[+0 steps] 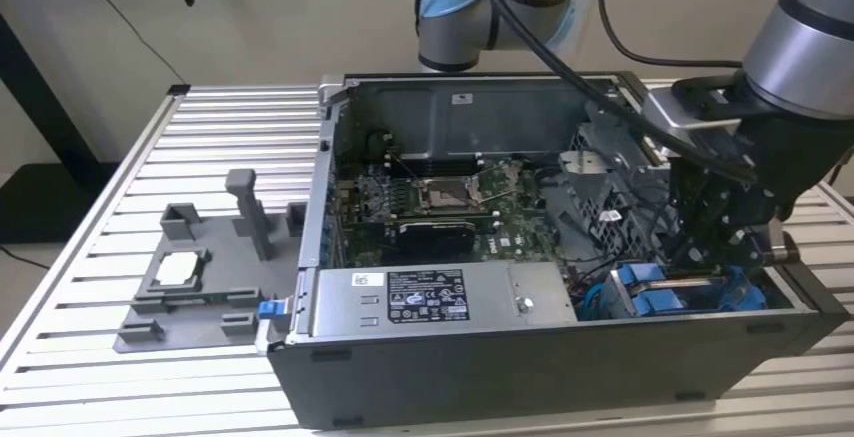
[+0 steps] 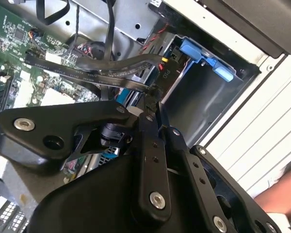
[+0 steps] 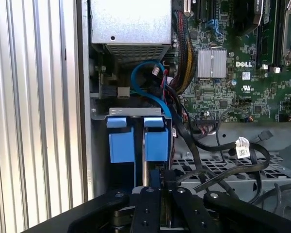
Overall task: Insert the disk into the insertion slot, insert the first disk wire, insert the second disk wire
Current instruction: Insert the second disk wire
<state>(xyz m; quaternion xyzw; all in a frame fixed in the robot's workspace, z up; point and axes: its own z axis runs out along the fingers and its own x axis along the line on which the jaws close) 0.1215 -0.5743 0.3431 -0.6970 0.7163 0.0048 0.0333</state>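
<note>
My gripper (image 1: 694, 260) reaches down into the open computer case at the exterior view's right, just above the insertion slot (image 1: 674, 295). That slot is a dark grey drive cage (image 3: 136, 111) with two blue plastic tabs (image 3: 157, 141) at its mouth. In the slot I see a silver edge of the disk, so the disk is already in. In the second wrist view the gripper (image 2: 154, 100) is shut on the end of a flat black disk wire (image 2: 111, 65) that runs back toward the motherboard. The gripper (image 3: 162, 191) sits right beside the blue tabs. A second black wire with a white tag (image 3: 242, 146) lies loose nearby.
The case holds a motherboard (image 1: 441, 197) and a grey power supply (image 1: 414, 295). A blue cable (image 3: 145, 82) loops behind the cage. A grey fixture (image 1: 200, 282) with a small silver part stands on the slatted table (image 1: 227, 127), on the exterior view's left.
</note>
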